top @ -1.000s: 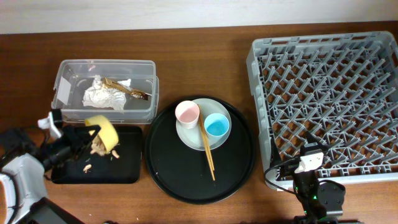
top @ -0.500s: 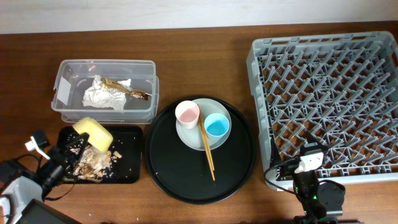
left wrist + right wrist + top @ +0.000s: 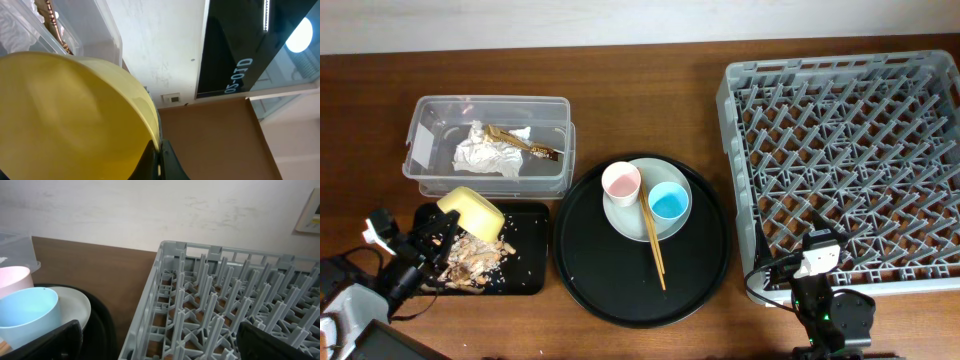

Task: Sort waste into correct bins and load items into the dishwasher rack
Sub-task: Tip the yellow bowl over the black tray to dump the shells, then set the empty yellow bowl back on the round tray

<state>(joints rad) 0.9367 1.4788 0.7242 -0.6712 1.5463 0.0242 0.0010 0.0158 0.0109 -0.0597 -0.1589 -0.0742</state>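
Observation:
My left gripper (image 3: 448, 232) is shut on the rim of the yellow bowl (image 3: 471, 211), holding it tipped over the flat black tray (image 3: 525, 281). In the left wrist view the bowl (image 3: 70, 115) fills the lower left of the frame, its rim pinched between the fingers (image 3: 159, 161). Beige-brown food scraps (image 3: 475, 260) lie piled on the tray. The clear tub (image 3: 420, 150) holds the white napkin (image 3: 485, 155) and the brown-and-gold wrapper (image 3: 525, 143). The pink cup (image 3: 621, 183), blue cup (image 3: 669, 203) and chopsticks (image 3: 653, 240) rest on the grey-green plate (image 3: 625, 222). My right gripper (image 3: 157, 340) is open over the grey rack's front left corner.
The plate stands on a large round black tray (image 3: 610, 275) in the middle. The rack's far left corner (image 3: 165, 247) lies right ahead of the right wrist camera. A wall runs along the table's far edge.
The left gripper swung the tilted bowl left over the flat tray; the scraps spilled out into a pile. In the last half second it hardly moved. The right arm stayed still.

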